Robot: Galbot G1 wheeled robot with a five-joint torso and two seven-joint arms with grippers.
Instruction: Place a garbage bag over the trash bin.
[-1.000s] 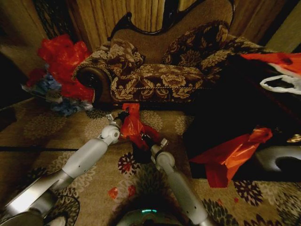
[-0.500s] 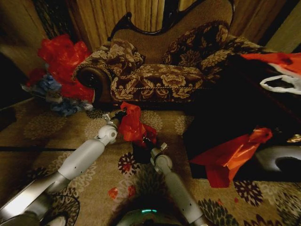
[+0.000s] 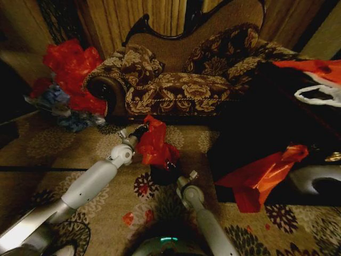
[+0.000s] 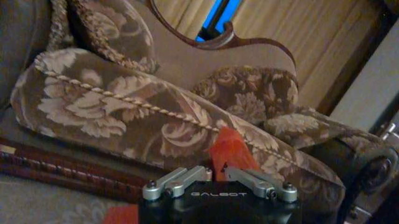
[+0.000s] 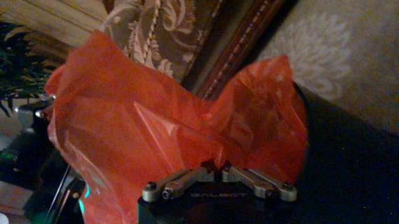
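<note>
Both grippers are clamped tight on the garbage bag (image 3: 155, 145), one on each side. The left gripper (image 4: 216, 175) has its fingers closed on a thin tongue of red plastic poking up between them, with the sofa (image 4: 156, 121) right behind it. The right gripper (image 5: 219, 171) is pinched down on another bit of the bag's edge, and the red film billows up in front of it like a sail.

From the head view, the bag hangs bunched between the two arms, sitting just above and touching the trash bin (image 3: 162, 174), which stands on the patterned carpet (image 3: 106, 154) in front of the sofa.

My take on doing this bit well: the mouth looks more crumpled than open, so the grippers probably need to spread apart to stretch the opening wider than the bin's rim before lowering. Keep both pinches even, since thin plastic like this slips or tears if one side pulls harder. Also worth keeping the bin from tipping.
</note>
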